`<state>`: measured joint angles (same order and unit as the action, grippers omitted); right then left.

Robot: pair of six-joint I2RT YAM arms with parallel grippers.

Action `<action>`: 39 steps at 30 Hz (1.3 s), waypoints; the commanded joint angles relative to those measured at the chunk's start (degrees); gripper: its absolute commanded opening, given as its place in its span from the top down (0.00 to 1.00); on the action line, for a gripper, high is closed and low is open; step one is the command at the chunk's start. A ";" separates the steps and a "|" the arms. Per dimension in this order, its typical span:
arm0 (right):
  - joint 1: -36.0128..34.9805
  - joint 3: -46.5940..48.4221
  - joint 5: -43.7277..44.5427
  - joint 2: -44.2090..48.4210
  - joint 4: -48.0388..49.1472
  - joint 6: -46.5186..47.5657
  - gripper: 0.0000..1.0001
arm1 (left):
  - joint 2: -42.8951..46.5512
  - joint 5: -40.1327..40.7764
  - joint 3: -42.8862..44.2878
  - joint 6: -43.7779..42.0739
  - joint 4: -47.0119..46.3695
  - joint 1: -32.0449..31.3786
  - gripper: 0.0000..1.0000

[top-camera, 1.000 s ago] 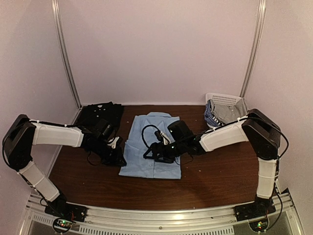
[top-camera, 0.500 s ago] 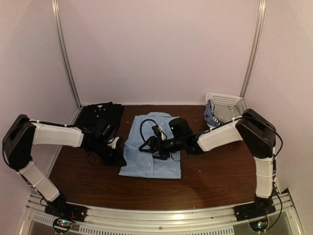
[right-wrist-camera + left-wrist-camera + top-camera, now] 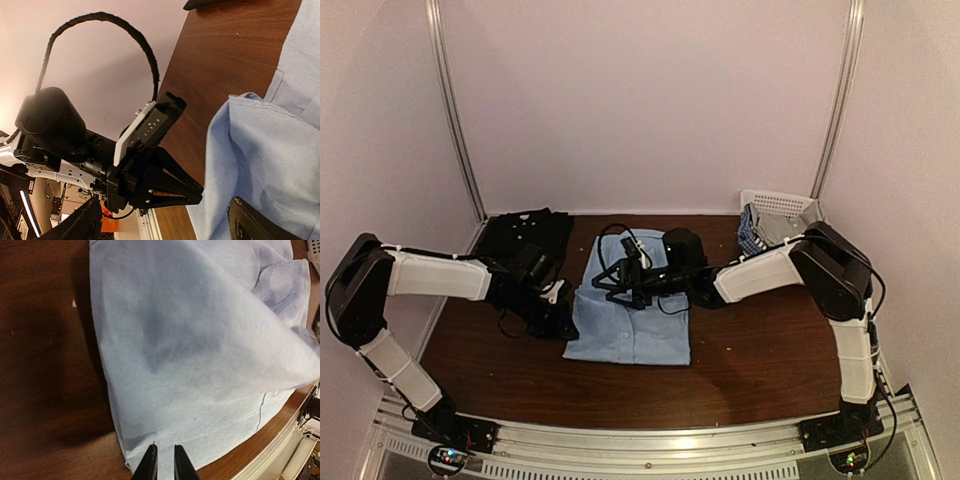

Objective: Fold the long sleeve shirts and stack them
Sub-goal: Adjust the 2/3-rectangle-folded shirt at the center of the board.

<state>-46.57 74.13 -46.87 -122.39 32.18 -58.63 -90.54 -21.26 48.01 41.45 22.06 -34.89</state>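
The light blue shirt (image 3: 638,325) lies folded at the table's middle, collar toward the back. The black shirt (image 3: 525,233) lies folded at the back left. My left gripper (image 3: 563,322) sits low at the blue shirt's near left edge. In the left wrist view its fingers (image 3: 150,462) stand almost together over the blue shirt's (image 3: 190,340) hem. My right gripper (image 3: 609,281) hovers open above the blue shirt's upper left part. The right wrist view shows a raised fold of the blue cloth (image 3: 260,165) beside my right finger (image 3: 255,222), and the left gripper (image 3: 197,192) at the cloth's edge.
A white lattice basket (image 3: 782,204) with checked and grey cloth (image 3: 760,235) in it stands at the back right corner. Bare brown table (image 3: 770,350) lies right of the blue shirt. A metal rail (image 3: 650,440) runs along the near edge.
My right gripper has moved back and left over the blue shirt, from its middle toward the collar side, staying open. The left gripper has stayed put.
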 commanded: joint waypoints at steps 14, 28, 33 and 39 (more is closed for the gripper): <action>-0.14 -7.49 7.99 8.58 -8.72 7.58 0.12 | 1.97 1.97 7.43 -0.05 -0.24 -0.18 0.85; -0.75 -15.11 3.31 9.54 -5.88 6.68 0.03 | -6.02 5.95 21.04 -3.27 2.38 0.09 0.77; -1.54 -13.27 1.27 6.82 -1.47 3.70 0.02 | -11.30 5.32 26.71 -4.93 4.35 0.09 0.75; -1.51 -10.91 -0.51 4.36 6.43 -1.28 0.01 | -12.46 4.89 27.28 -4.90 4.37 0.09 0.75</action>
<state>-48.14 60.58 -45.34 -116.64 30.72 -56.23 -102.37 -16.64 74.17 37.78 25.54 -34.87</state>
